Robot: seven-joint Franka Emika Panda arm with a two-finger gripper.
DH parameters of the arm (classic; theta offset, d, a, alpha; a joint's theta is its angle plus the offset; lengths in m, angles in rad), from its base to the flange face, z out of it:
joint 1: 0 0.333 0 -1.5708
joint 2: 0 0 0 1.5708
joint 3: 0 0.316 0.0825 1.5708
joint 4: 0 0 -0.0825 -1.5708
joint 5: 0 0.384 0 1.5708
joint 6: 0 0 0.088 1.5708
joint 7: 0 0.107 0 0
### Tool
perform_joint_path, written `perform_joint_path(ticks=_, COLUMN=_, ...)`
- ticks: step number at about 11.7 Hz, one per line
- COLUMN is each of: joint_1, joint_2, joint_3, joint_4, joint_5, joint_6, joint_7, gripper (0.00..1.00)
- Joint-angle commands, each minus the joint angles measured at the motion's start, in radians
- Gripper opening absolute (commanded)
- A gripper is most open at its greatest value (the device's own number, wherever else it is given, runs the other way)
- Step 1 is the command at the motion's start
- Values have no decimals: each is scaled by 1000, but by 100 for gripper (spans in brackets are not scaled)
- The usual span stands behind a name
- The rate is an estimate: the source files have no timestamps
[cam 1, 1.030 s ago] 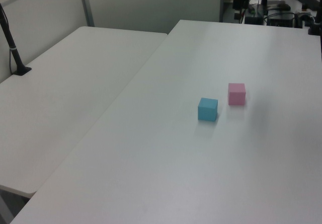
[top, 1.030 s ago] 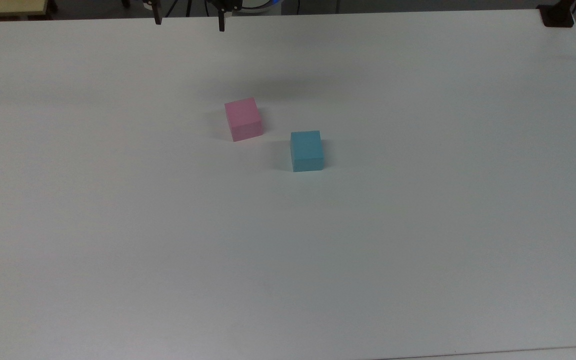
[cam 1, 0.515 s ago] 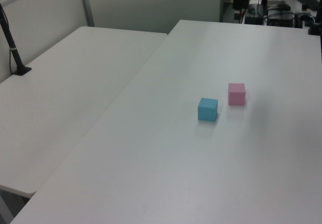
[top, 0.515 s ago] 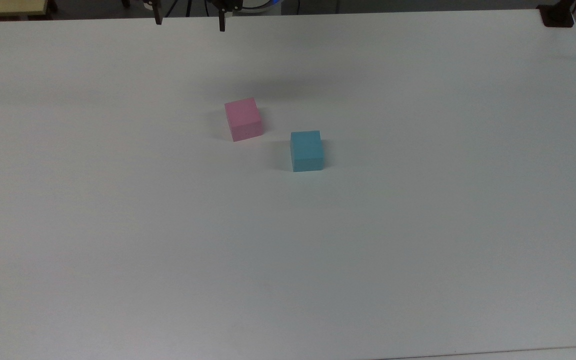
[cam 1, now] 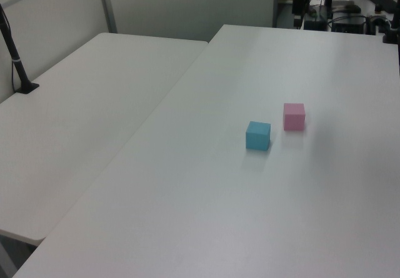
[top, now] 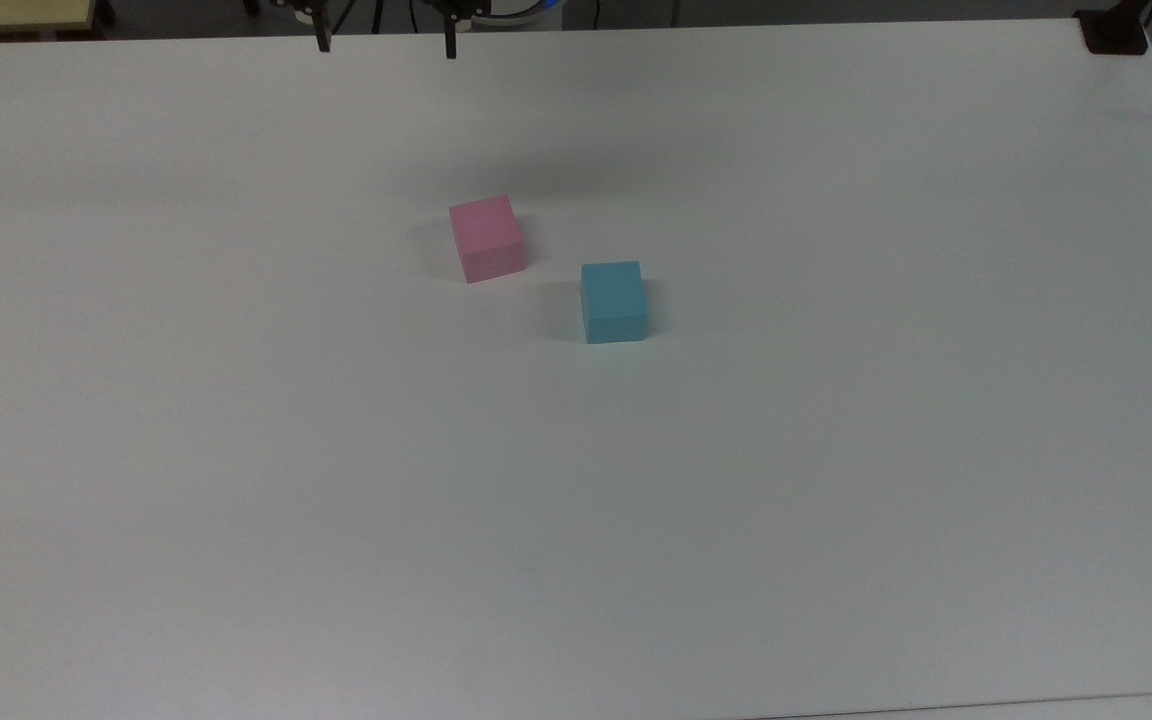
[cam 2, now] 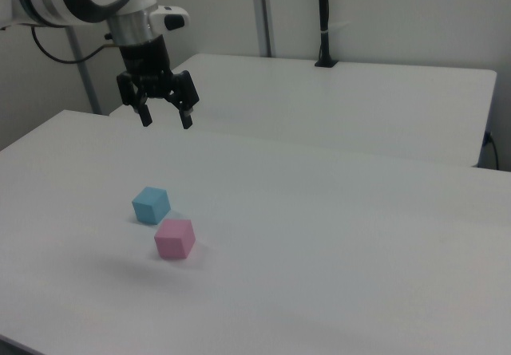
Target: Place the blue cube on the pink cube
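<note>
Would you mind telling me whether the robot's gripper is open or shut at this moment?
Open. In the right view the gripper hangs above the table with its two fingers spread well apart and nothing between them.

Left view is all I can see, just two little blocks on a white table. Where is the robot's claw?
Observer: In the right view the claw hangs in the air above the table, beyond the blue cube.
Operator: Is it holding something?
Observer: No. Its fingers are spread apart with nothing between them.
Operator: Which block is nearer to the claw?
Observer: In the right view the blue cube sits closer to it; the pink cube lies farther away, toward the camera.
</note>
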Motion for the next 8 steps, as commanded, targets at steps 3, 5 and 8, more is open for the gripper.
perform_joint_path(ticks=3, joint_1=46, joint_2=64, joint_3=40, joint_4=-24, joint_5=17, joint_6=6, joint_7=-186, gripper=100)
perform_joint_path(ticks=5, joint_1=94, joint_2=120, joint_3=45, joint_4=-36, joint_5=60, joint_6=64, joint_7=-24, gripper=100)
perform_joint_path(ticks=8, joint_1=149, joint_2=203, joint_3=48, joint_4=-53, joint_5=102, joint_6=168, joint_7=96, gripper=100)
